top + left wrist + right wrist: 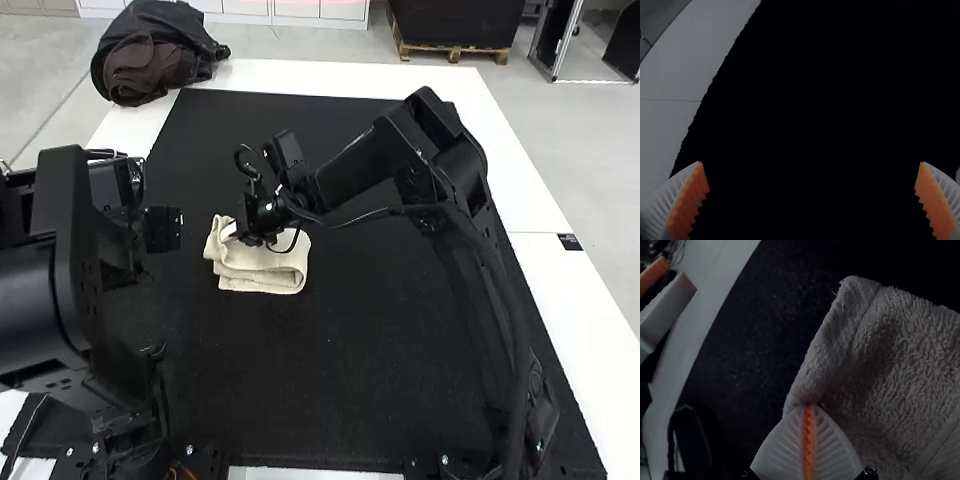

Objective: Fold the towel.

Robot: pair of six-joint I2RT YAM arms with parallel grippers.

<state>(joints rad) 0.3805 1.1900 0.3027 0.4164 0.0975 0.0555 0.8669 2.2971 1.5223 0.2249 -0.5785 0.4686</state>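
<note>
Right gripper (228, 232) nips the towel (262, 273); left gripper (128, 240) stands wide

The table (250, 76) shows as a white border around a black mat (390, 330). In the high view, the left arm (40, 290) stands toward 9 o'clock; the right arm (440, 150), based toward 5, reaches across the middle. A dark bag (150, 50) sits on the table near 11 o'clock.

The towel lies on the mat, just toward 9 o'clock from the high view's middle, folded in layers and rumpled near the right gripper. The right wrist view adds its looped weave and raised band, and shows the white fingers (782, 447) closed at a folded edge, pinching it; the high view mostly hides that grip behind the arm.

The left wrist view reveals widely parted orange pads (688, 202) over the mat, a spread the high view conceals. A small dark label (570, 241) marks the table's 3 o'clock border.
</note>
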